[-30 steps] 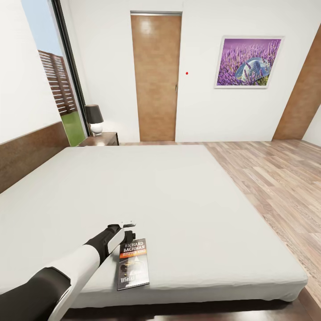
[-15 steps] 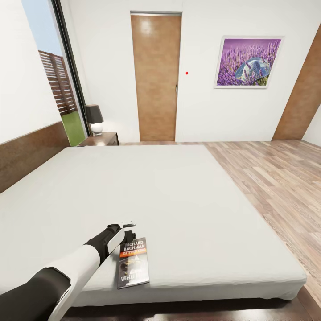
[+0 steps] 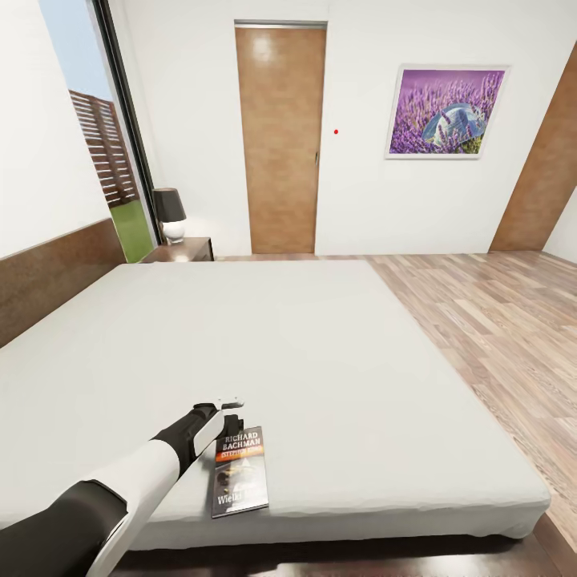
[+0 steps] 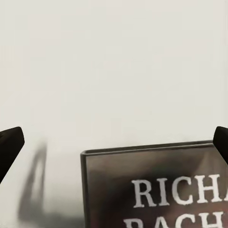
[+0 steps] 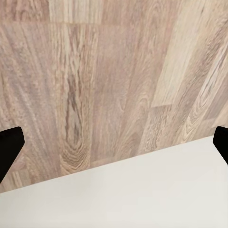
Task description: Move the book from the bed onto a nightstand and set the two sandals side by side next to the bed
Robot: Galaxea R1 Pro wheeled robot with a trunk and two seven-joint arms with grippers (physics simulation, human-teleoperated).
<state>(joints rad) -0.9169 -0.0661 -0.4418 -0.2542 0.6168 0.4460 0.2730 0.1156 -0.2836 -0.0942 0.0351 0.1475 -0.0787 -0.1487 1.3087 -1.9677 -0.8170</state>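
The left arm, black at the upper part, white at the forearm and black at the wrist, reaches forward and low over the near corner of the large bed with the plain off-white mattress (image 3: 304,353). Its left gripper (image 3: 232,417) sits at the top edge of the small thin paperback book with a dark cover and orange band (image 3: 239,473), which lies flat on the mattress close to the near edge.

In the left wrist view the two dark fingertips (image 4: 9,145) stand wide apart at either side, with the book's upper corner (image 4: 156,190) between and beyond them; whether they touch the book is hard to say.

In the right wrist view, the right gripper (image 5: 114,145) is spread just as wide, over the light brown wood-plank floor (image 5: 95,76) and a strip of white surface.

The cover reads "RICHARD BACHMAN" in white; lower lettering begins "Wielki".

The small dark brown glossy nightstand (image 3: 183,250) stands by the headboard, bearing a black-shaded lamp (image 3: 169,212).
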